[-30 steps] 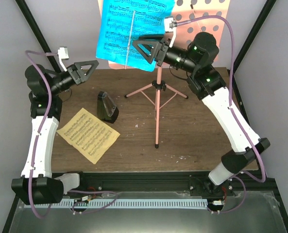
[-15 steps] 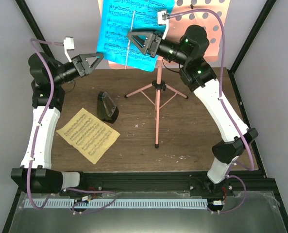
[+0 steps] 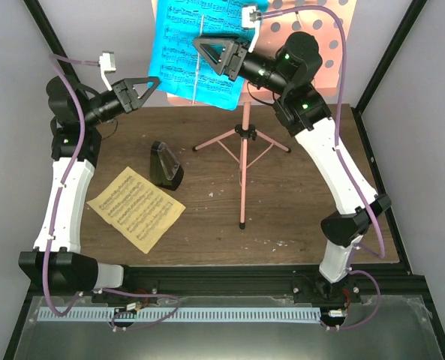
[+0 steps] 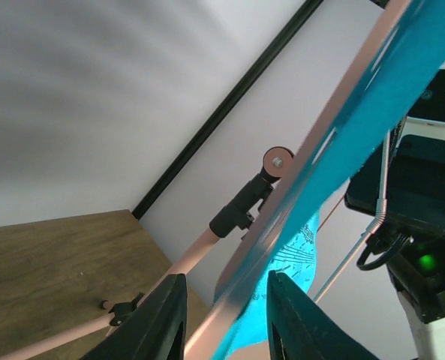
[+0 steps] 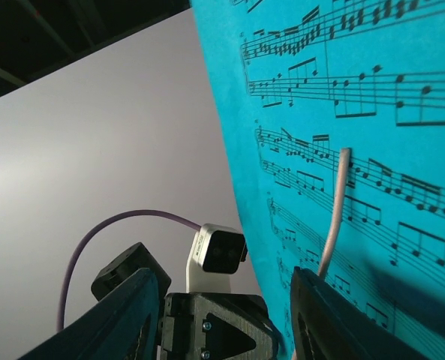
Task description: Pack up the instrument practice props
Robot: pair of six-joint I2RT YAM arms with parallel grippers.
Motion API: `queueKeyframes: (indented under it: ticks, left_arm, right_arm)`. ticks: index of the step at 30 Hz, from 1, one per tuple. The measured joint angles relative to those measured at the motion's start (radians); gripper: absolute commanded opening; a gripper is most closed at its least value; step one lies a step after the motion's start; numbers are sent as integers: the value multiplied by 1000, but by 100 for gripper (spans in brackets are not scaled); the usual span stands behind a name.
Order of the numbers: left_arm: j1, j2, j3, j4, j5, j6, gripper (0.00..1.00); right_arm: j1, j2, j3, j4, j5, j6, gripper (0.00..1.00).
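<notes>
Seen from above, the pink music stand (image 3: 243, 176) stands on its tripod at the back middle of the table (image 3: 312, 217), and the cyan page (image 3: 178, 52) lies on its desk (image 3: 347, 19). The metronome (image 3: 164, 165) and the yellow page (image 3: 137, 208) are on the wood at the left, near each other; no wrist camera shows them. The left gripper (image 3: 151, 82) hangs beside the cyan page's left edge, and the right gripper (image 3: 202, 45) is in front of the page. The wrist views show the fingers clearly. The left fingers (image 4: 160, 319) are apart, with the desk's lower edge seen between them. The right fingers (image 5: 335, 319) are also apart and hold nothing. They face the printed notes and a thin pink wire (image 5: 335, 210).
</notes>
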Motion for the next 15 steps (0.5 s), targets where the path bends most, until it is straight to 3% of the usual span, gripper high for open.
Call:
queueKeyframes:
  ticks: [7,15]
  left_arm:
    - [0,0,0,21,3,-4,0]
    - [0,-5,0,29,11,-5,0]
  right_arm:
    - [14,8,5,-1,24,-2,50]
    - [32,-37,-58,-2,94,-16,51]
